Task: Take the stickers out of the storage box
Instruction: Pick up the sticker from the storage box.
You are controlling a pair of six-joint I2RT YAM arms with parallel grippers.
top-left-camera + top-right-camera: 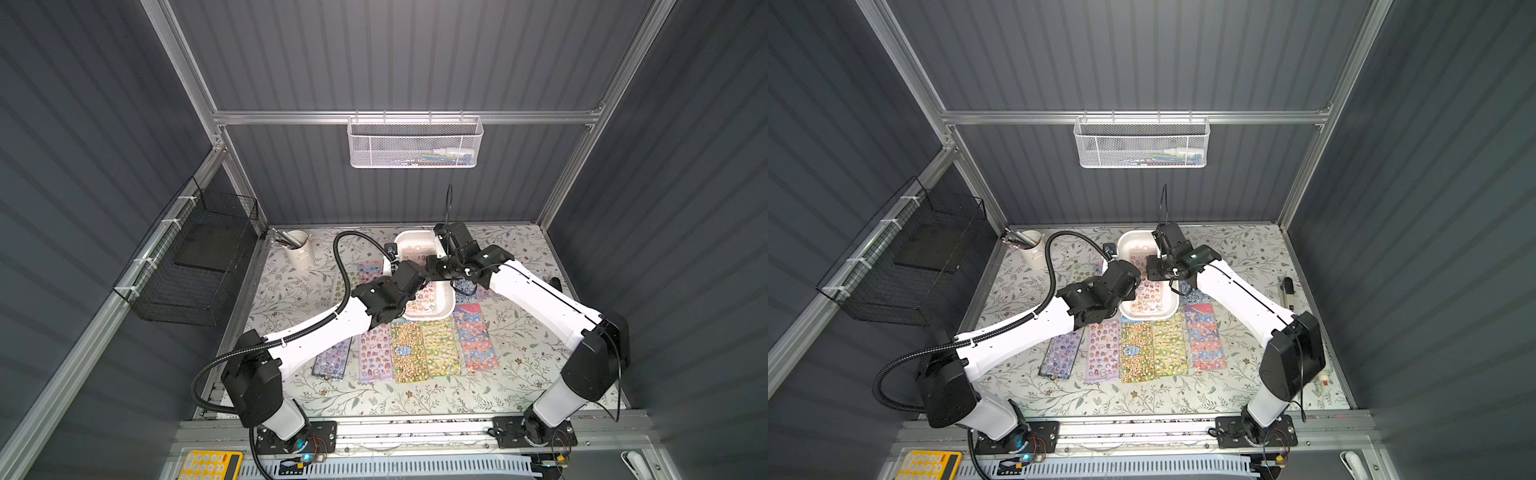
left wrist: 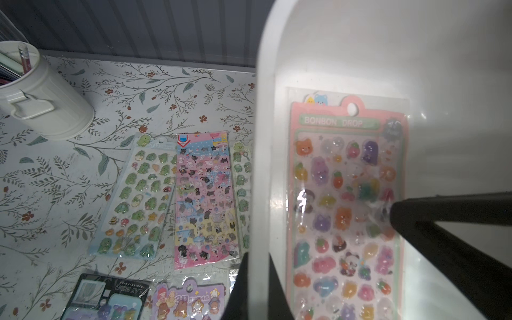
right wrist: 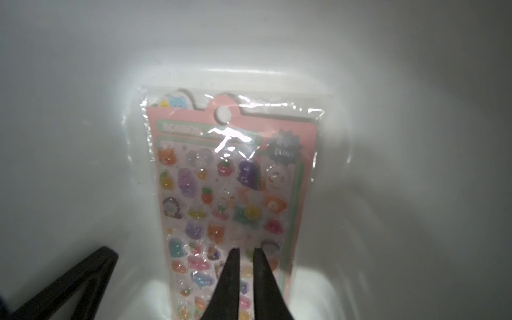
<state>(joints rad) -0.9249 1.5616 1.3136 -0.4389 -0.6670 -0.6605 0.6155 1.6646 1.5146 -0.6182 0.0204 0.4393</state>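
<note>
Sticker sheet (image 3: 230,194): glossy, sealed in crinkled clear plastic film. Storage box (image 2: 263,144): smooth white plastic, slight sheen. Surface (image 1: 519,374): matt floral print. Basket (image 1: 415,143): white perforated metal mesh.

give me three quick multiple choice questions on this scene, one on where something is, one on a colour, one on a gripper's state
1. Where is the BONBON DROP sheet?
A. on the table
B. in the storage box
C. in the black wire basket

2. What colour is its backing card?
A. blue
B. pink
C. black

3. The left gripper is:
A. open in the air
B. holding the cup
C. shut on the box's rim

Answers:
1 B, white walls surround the sheet in both wrist views.
2 B, a pink border frames the figures.
3 C, its fingers straddle the rim in the left wrist view.
</note>
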